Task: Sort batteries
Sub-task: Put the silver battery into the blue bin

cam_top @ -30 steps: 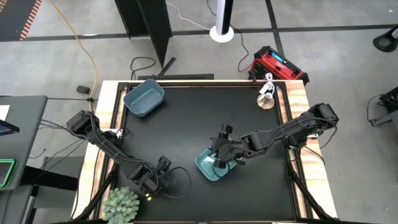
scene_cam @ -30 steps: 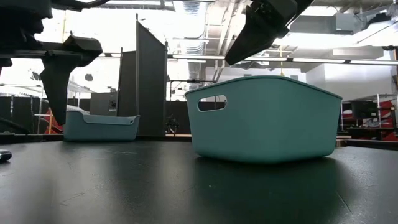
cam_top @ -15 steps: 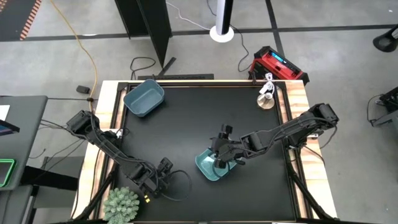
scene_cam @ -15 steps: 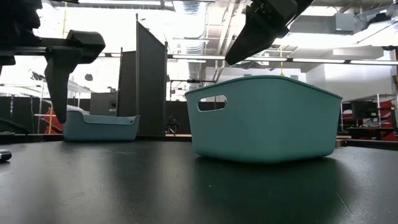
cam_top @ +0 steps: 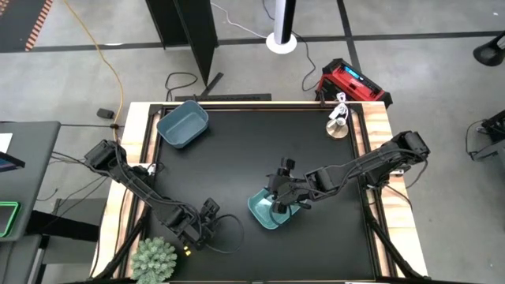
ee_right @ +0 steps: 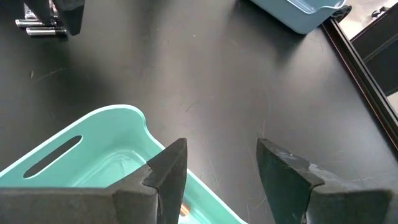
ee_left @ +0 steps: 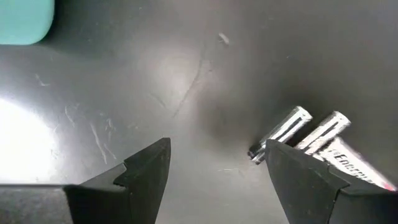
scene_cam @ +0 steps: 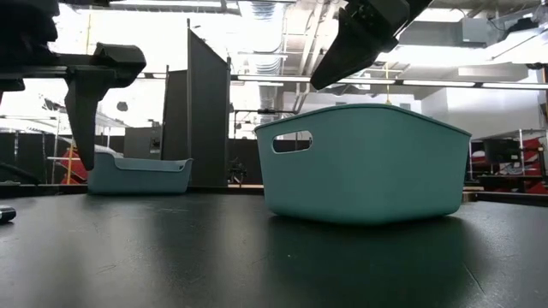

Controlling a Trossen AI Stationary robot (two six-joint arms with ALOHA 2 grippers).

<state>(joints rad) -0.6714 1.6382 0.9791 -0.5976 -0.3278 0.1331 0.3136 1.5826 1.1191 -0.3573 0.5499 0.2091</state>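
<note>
Two silvery batteries (ee_left: 297, 127) lie side by side on the black table, with a third, printed one (ee_left: 348, 163) beside them. My left gripper (ee_left: 217, 168) is open, near the table's near-left corner (cam_top: 207, 218). It hangs above the table, and one finger (ee_left: 298, 177) is over the batteries' ends. My right gripper (ee_right: 217, 165) is open above the teal bin (cam_top: 272, 210), over its rim (ee_right: 118, 115). A small orange bit (ee_right: 183, 211) shows inside that bin. The blue bin (cam_top: 182, 124) stands at the far-left corner.
A green spiky ball (cam_top: 155, 258) sits at the near-left corner. A round metal thing (cam_top: 338, 126) lies at the far-right corner. One dark battery end (scene_cam: 5, 214) shows at the low view's left edge. Bare black table lies between the two bins.
My left gripper has shifted a little toward the table's right. My right gripper and both bins have kept still.
</note>
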